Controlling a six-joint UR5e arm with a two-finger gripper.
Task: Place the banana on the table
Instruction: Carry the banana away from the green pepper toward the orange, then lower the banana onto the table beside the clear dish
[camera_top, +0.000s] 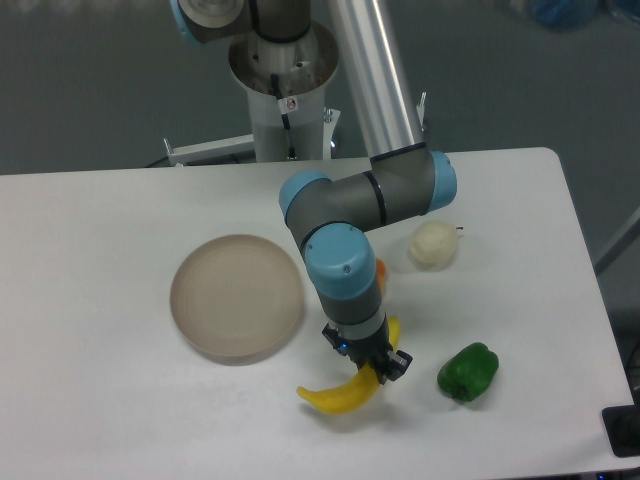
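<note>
Hand (372, 366) clenched on banana (335, 396), gripping its middle; one end curves out left below the hand, over the near tabletop (100, 420), right of plate (237, 296). No legible writing.

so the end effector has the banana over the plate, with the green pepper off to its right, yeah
Not over the plate. The camera view shows the end effector holding the banana over bare table, to the right of the plate. The green pepper is indeed off to its right.
</note>
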